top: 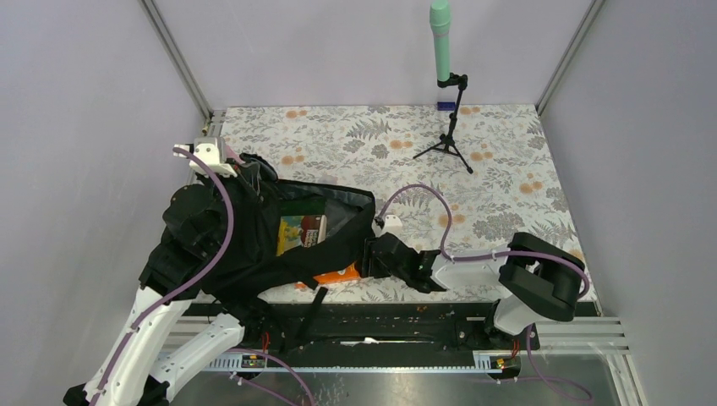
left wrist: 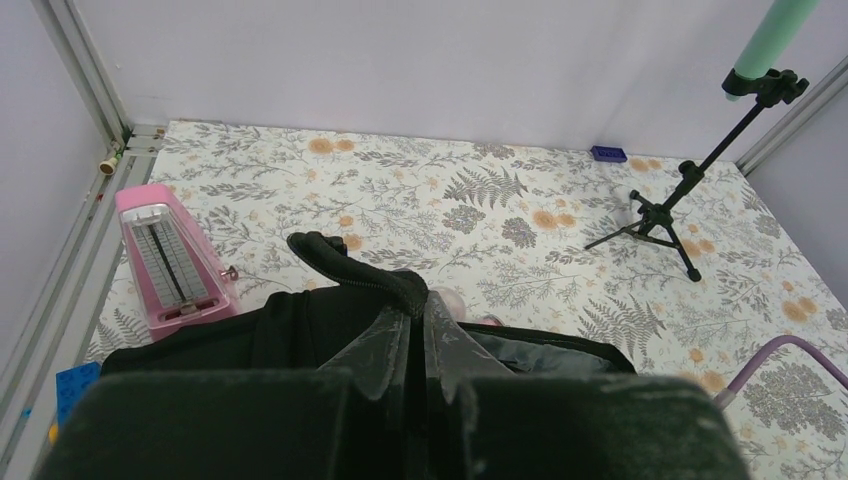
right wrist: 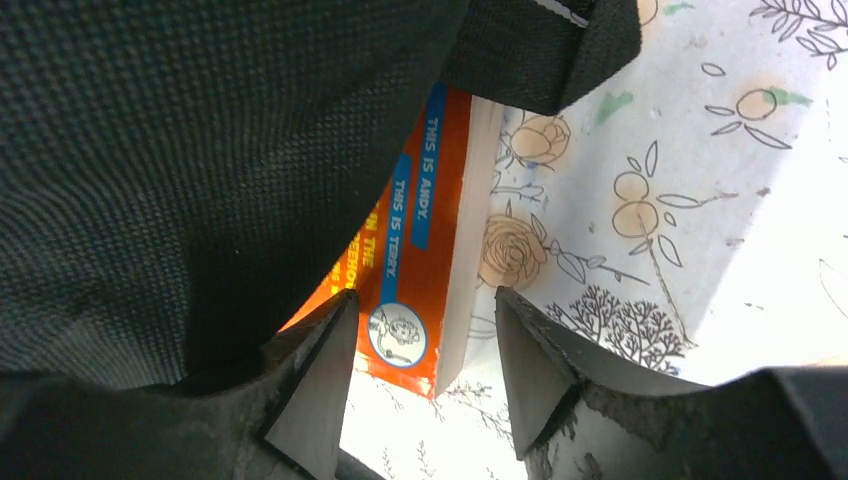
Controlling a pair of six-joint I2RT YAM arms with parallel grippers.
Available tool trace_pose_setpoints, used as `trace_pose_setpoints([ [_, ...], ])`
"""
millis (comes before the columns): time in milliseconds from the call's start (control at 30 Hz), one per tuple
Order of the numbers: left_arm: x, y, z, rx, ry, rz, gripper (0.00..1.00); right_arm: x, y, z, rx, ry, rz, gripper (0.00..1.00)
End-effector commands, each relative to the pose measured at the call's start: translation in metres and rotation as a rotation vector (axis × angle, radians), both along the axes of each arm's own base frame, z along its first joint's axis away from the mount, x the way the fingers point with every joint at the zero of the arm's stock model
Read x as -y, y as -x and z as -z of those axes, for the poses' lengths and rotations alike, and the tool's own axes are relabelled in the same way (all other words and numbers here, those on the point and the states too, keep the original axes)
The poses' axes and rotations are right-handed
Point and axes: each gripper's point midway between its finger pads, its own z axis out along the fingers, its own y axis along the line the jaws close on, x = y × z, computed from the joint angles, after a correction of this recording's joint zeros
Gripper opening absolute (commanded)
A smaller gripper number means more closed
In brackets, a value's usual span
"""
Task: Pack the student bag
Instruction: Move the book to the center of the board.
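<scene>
on flowered cloth [top: 507, 144], near-left of the black tripod stand [top: 450, 139], we see the large black fabric backpack [top: 258, 241] lying long axis left-right, mouth up. left pincer [left wrist: 420, 325] clamps its top fabric; right pincer [right wrist: 420, 370] stands wide around an orange book [right wrist: 420, 200]: "this is andy. this is terry."

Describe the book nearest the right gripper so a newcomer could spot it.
Find the black student bag lying on the floral table. At its near edge, just ahead of the right gripper, an orange book pokes out from under the fabric. Unlike the green-and-yellow book inside the bag, it carries blue labels.
</scene>
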Motion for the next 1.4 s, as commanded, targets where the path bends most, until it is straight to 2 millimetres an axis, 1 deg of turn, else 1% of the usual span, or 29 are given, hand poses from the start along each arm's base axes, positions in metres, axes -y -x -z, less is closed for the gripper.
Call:
trace_pose_setpoints([
  [0, -0.011, 0.015, -0.105, 0.354, 0.188, -0.010, 0.00, -0.010, -0.013, -0.002, 0.025, 0.030, 0.039, 0.57],
  [67, -0.011, 0.016, -0.106, 0.359, 0.185, -0.006, 0.00, -0.006, -0.012, 0.001, 0.018, 0.050, 0.049, 0.52],
  [167, -0.012, 0.017, -0.106, 0.364, 0.177, -0.007, 0.00, 0.002, -0.010, 0.007, 0.010, 0.050, 0.070, 0.33],
  [267, -0.013, 0.017, -0.105, 0.366, 0.173, -0.013, 0.00, 0.010, -0.008, 0.010, 0.009, 0.056, 0.087, 0.10],
  [333, -0.013, 0.016, -0.103, 0.362, 0.170, -0.017, 0.00, 0.018, -0.008, 0.012, 0.007, 0.067, 0.114, 0.00],
  [467, -0.013, 0.015, -0.102, 0.361, 0.166, -0.019, 0.00, 0.027, -0.012, 0.008, 0.030, 0.095, 0.138, 0.00],
  [633, -0.015, 0.016, -0.102, 0.363, 0.163, -0.024, 0.00, 0.046, -0.019, 0.009, 0.048, 0.125, 0.190, 0.00],
  [700, -0.015, 0.016, -0.101, 0.361, 0.160, -0.027, 0.00, 0.058, -0.021, 0.012, 0.042, 0.129, 0.216, 0.00],
  [833, -0.017, 0.016, -0.100, 0.363, 0.159, -0.036, 0.00, 0.087, -0.026, 0.012, 0.041, 0.146, 0.291, 0.00],
  [900, -0.018, 0.017, -0.101, 0.366, 0.160, -0.042, 0.00, 0.105, -0.026, 0.016, 0.041, 0.174, 0.325, 0.00],
  [1000, -0.022, 0.018, -0.101, 0.369, 0.158, -0.054, 0.00, 0.126, -0.024, 0.017, 0.043, 0.208, 0.366, 0.00],
  [1133, -0.023, 0.019, -0.100, 0.369, 0.157, -0.060, 0.00, 0.141, -0.022, 0.011, 0.059, 0.218, 0.398, 0.00],
  [1167, -0.024, 0.020, -0.099, 0.368, 0.157, -0.062, 0.00, 0.148, -0.019, 0.011, 0.055, 0.241, 0.400, 0.00],
  [1267, -0.023, 0.019, -0.097, 0.366, 0.159, -0.061, 0.00, 0.153, -0.019, 0.004, 0.078, 0.236, 0.397, 0.00],
  [1300, -0.023, 0.019, -0.096, 0.364, 0.159, -0.059, 0.00, 0.151, -0.020, 0.001, 0.089, 0.225, 0.387, 0.00],
  [1333, -0.022, 0.018, -0.095, 0.362, 0.157, -0.057, 0.00, 0.149, -0.021, -0.002, 0.093, 0.211, 0.370, 0.02],
  [1367, -0.022, 0.018, -0.094, 0.361, 0.156, -0.055, 0.00, 0.145, -0.023, -0.006, 0.094, 0.193, 0.344, 0.13],
])
